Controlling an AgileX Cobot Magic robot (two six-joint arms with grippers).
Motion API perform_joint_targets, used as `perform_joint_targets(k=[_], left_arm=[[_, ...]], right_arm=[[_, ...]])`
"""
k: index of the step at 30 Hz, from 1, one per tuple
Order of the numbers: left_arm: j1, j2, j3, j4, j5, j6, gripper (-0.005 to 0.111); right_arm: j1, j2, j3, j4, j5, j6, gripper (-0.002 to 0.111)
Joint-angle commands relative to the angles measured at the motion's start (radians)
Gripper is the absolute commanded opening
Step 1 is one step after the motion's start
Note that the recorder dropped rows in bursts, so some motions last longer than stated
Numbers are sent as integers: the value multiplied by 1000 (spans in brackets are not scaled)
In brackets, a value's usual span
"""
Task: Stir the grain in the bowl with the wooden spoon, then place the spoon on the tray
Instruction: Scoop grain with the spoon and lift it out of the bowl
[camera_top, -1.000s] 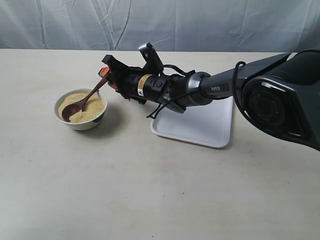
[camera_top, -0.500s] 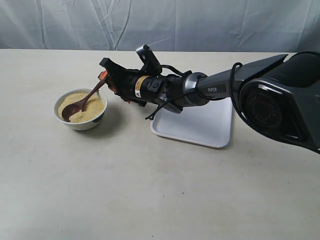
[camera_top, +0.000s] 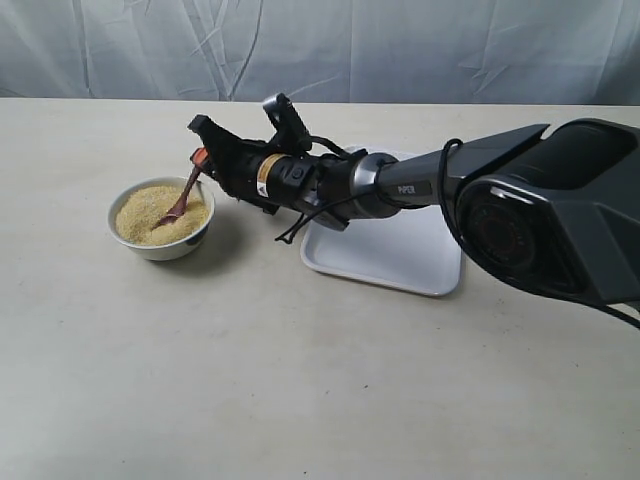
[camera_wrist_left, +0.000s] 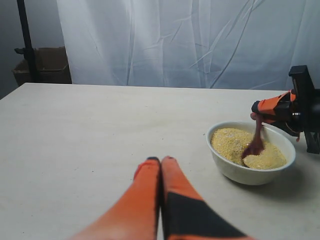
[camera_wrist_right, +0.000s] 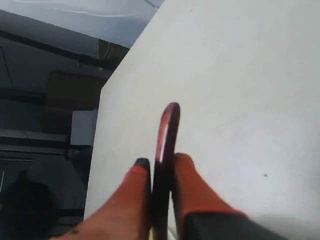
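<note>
A small white bowl (camera_top: 196, 236) (camera_wrist_left: 235, 170) full of pale yellow grain (camera_top: 140, 213) (camera_wrist_left: 227, 142) stands on the table at the left. The dark wooden spoon (camera_top: 183, 199) (camera_wrist_left: 256, 142) stands steeply in it, scoop sunk in the grain. My right gripper (camera_top: 199, 157) (camera_wrist_right: 162, 161) is shut on the spoon's handle (camera_wrist_right: 166, 130) just above the bowl's far rim. The white tray (camera_top: 400, 258) lies to the right of the bowl, under the right arm. My left gripper (camera_wrist_left: 160, 159) hovers shut and empty over bare table, a short way from the bowl.
A pale curtain hangs behind the table. The right arm stretches across from the right side over the tray. In the left wrist view a cardboard box (camera_wrist_left: 42, 65) and a dark pole (camera_wrist_left: 27, 42) stand beyond the table's far corner.
My right gripper has shifted left and a little farther over the bowl, tipping the spoon more upright. The scoop has moved from the bowl's left side toward its middle, deeper in the grain.
</note>
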Motion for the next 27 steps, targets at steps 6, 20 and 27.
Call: perform_joint_targets(k=[6,20,27], left_arm=[[-1,-5,3,2,-5,0,0],[-1,-5,3,2,-5,0,0],[-1,-5,3,2,-5,0,0]], right_arm=[[-2,-1,-5,80,8,-8,-1],[16,-3,-5,301,-222,-339,-1],[39,-7,-5,300,-350,-664,-1]])
